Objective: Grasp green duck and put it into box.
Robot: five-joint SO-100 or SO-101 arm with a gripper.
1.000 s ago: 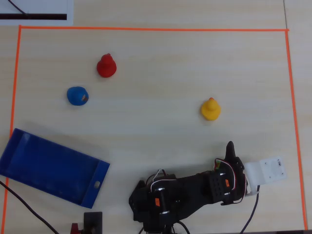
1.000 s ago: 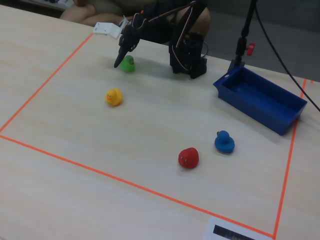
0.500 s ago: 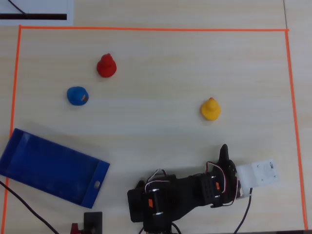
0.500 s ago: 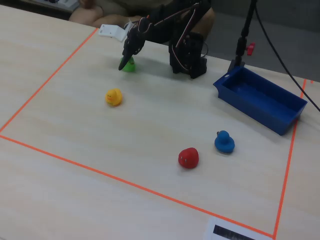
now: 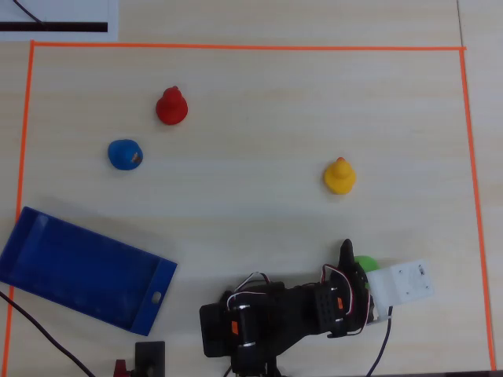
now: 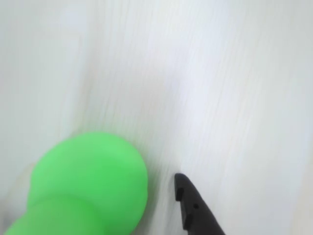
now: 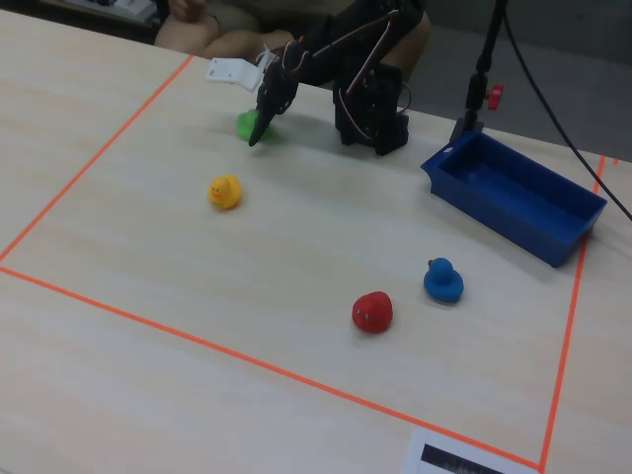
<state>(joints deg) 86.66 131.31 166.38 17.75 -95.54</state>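
The green duck (image 5: pixel 367 262) stands on the table near the front edge, right of the arm's base, partly hidden under the gripper (image 5: pixel 355 259). In the wrist view the duck (image 6: pixel 90 188) fills the lower left, blurred, and one black finger (image 6: pixel 194 209) stands right of it with a gap between; the other finger is out of view. The jaws stand apart beside the duck. In the fixed view the duck (image 7: pixel 247 125) sits behind the black fingertip (image 7: pixel 257 138). The dark-blue box (image 5: pixel 78 263) lies empty at the front left; in the fixed view it (image 7: pixel 499 212) is on the right.
A yellow duck (image 5: pixel 339 176), a red duck (image 5: pixel 171 107) and a blue duck (image 5: pixel 125 154) stand on the table. Orange tape (image 5: pixel 236 46) frames the work area. The arm's base (image 5: pixel 244 326) and cables sit at the front edge.
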